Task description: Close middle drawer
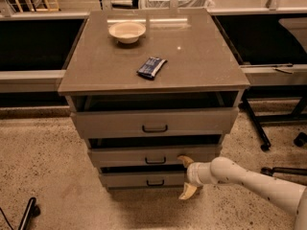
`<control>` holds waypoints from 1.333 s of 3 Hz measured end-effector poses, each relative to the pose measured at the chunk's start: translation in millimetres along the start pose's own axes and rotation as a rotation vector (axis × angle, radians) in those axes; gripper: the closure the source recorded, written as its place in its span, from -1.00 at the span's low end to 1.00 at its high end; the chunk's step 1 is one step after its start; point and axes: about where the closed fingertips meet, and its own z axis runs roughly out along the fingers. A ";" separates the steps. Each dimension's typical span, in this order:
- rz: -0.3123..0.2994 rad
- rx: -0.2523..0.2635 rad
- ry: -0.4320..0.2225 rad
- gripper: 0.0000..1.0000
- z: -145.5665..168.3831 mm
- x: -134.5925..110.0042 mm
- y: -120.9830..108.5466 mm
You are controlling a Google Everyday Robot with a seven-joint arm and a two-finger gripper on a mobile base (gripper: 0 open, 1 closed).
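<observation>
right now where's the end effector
Lower centre-right of the camera view: the end effector, open, at the middle drawer front, right of its handle.

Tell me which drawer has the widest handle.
The top drawer; the middle drawer and bottom drawer have shorter handles. The open gripper is at their right ends.

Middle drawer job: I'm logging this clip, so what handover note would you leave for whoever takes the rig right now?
Pincer: open, holding nothing, at the right end of the middle drawer front. Its upper finger is against or just off that front, and its lower finger hangs below the bottom drawer.
Middle drawer: out a little, with a dark gap above it.
Done: arm brought to the front.
Left: push it in flush, then back away.
Top drawer and bottom drawer are also out a little.
</observation>
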 end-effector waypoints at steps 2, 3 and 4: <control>-0.055 -0.005 -0.081 -1.00 -16.2 -13.2 -2.1; -0.170 0.019 -0.199 -1.00 -57.1 -35.9 3.6; -0.251 0.011 -0.214 -1.00 -60.0 -39.5 10.2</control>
